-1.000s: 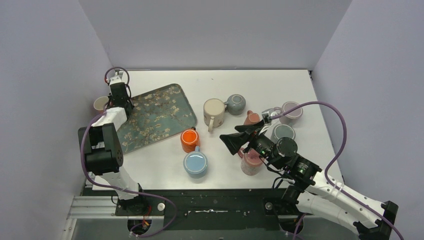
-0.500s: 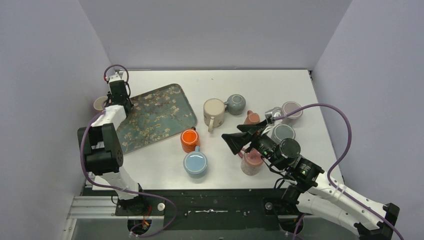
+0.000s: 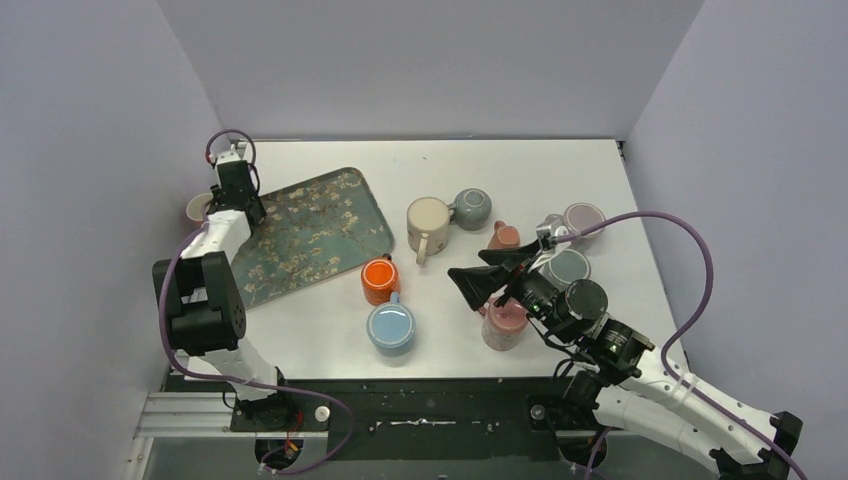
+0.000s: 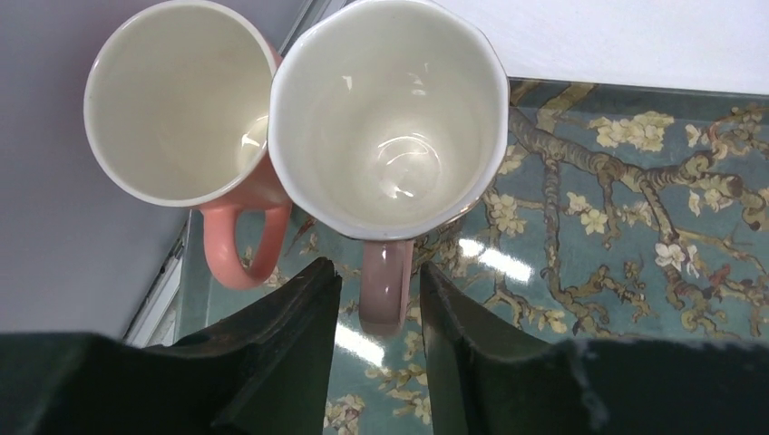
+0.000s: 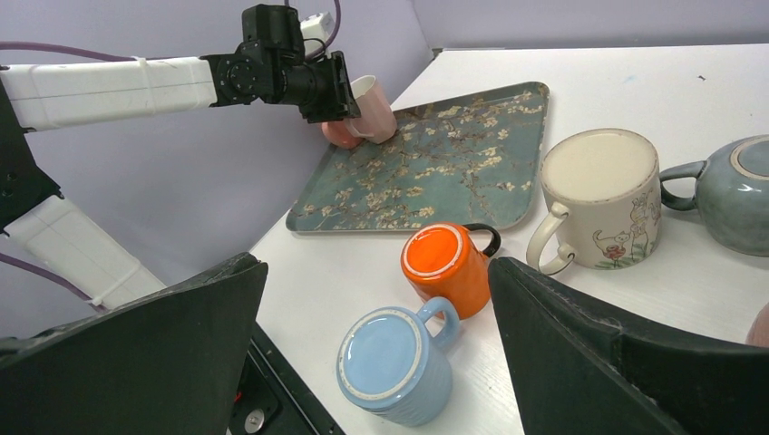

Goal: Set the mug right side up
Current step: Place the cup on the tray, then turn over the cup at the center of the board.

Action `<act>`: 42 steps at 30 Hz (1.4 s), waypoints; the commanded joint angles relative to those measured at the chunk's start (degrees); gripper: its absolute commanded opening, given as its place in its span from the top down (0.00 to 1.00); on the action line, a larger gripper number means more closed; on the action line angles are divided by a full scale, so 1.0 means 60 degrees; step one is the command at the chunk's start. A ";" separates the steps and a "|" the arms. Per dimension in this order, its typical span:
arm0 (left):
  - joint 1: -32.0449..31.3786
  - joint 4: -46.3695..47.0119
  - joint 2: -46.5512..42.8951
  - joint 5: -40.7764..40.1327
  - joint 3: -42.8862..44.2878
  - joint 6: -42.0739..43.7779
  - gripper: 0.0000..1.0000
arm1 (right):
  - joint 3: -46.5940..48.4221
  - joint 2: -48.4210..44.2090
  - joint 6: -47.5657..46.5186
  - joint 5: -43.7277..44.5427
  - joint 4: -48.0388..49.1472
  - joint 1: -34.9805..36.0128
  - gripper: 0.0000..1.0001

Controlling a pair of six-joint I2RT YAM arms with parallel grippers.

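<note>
**Task state, mug-turning.** The pale mug [image 4: 385,109] stands mouth-up at the far-left corner of the tray [image 4: 635,208]. The left wrist view looks straight down into its glazed interior. Its base is hidden, so whether it rests fully on the tray cannot be told. A coral mug [image 4: 172,100], also mouth-up, touches its side and sits on the same tray corner, by the wall.

The left gripper [image 4: 376,265] straddles the pale mug's handle [image 4: 385,294]. Its fingers [image 4: 290,344] stand either side with a thin strip of tray showing between each one and the handle, so the grip reads as released rather than clamped.

The right gripper [image 3: 468,268] hangs well off the tray's right side. Its jaws are spread wide with nothing between them.

*Progress (judged):* the turning of the pale mug appears complete, and what is left is for the left arm to draw clear without nudging the handle. An orange mug [image 5: 444,258] and a blue mug [image 5: 390,362], just off the tray's near-right edge, show flat bases upward and are not yet turned.
</note>
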 commanded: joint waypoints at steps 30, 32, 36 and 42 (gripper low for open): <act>-0.2044 -0.1836 -0.6651 0.6914 -0.2912 -0.1684 0.03 | 0.2402 0.4052 0.1504 0.2557 -0.2986 -0.0226 0.04; -0.2055 -0.1848 -0.7155 0.6834 -0.3192 -0.1583 0.03 | 0.2402 0.4491 0.1652 0.2498 -0.2621 -0.0344 0.12; -0.2051 -0.1844 -0.7980 0.6670 -0.3819 -0.1305 0.03 | 0.2420 0.5630 0.1959 0.2205 -0.1797 -0.0634 0.36; -0.2139 -0.2120 -0.8854 0.6127 -0.4582 -0.0984 0.03 | 0.3407 0.7599 0.2188 0.2283 -0.1461 -0.0789 0.49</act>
